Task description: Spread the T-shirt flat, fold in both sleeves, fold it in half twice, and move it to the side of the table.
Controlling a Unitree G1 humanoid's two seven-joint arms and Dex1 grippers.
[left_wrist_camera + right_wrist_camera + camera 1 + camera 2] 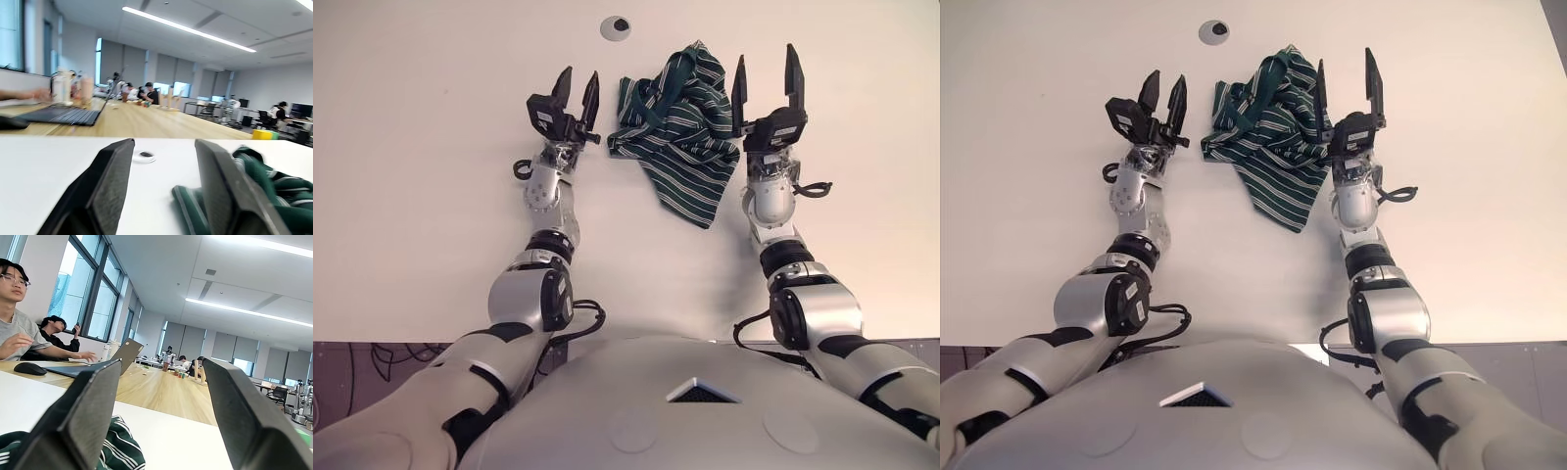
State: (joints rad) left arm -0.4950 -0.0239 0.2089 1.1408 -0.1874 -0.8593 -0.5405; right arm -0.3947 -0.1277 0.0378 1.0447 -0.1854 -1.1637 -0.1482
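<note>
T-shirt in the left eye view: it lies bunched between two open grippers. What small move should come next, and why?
Probably lower the left gripper onto the T-shirt edge beside it and pinch the cloth. The shirt lies crumpled in a heap on the table, so spreading comes first. The left gripper and the right gripper flank the heap with fingers open, holding nothing.

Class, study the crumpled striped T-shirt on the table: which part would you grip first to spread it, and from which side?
Probably the pointed corner of the T-shirt nearest the robot: it lies flat and free of the bunched folds, so it should pull out cleanly. Come from the robot's right, where the open right gripper is alongside.
</note>
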